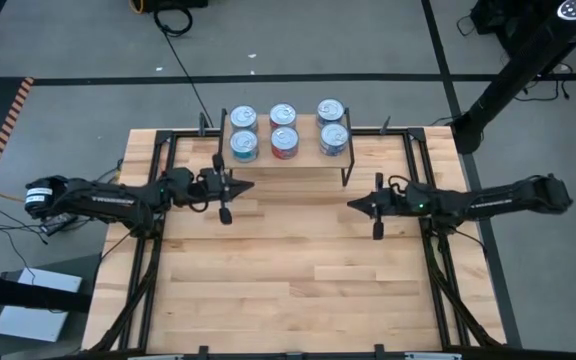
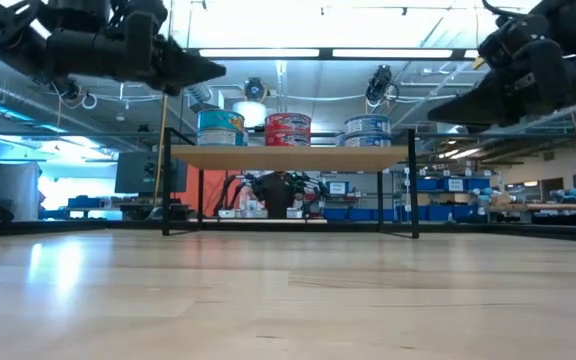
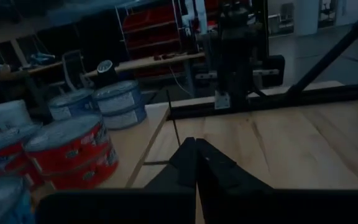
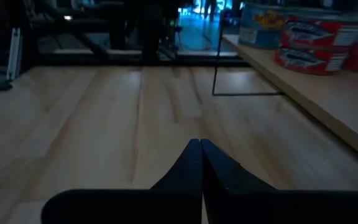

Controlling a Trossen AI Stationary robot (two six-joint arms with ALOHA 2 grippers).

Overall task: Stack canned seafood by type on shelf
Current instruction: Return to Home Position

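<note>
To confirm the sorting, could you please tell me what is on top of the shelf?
Teal cans, red cans and blue cans, stacked in twos; lower lids are covered.

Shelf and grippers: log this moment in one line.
shelf: teal, red, blue cans grouped by colour | left gripper: shut, empty, off shelf | right gripper: shut, empty, off shelf

I can't read a single word, brand or number anywhere on my feeds. The canned seafood [image 2: 288, 128] on the shelf [image 2: 288, 158], at the centre of the low view, has printed side labels in teal, red and blue, but the print is too small to read. In the left wrist view, the red tins [image 3: 67, 149] at lower left show pale lettering I can't make out. A small white tag [image 3: 222, 101] at upper centre is just as illegible.
</note>
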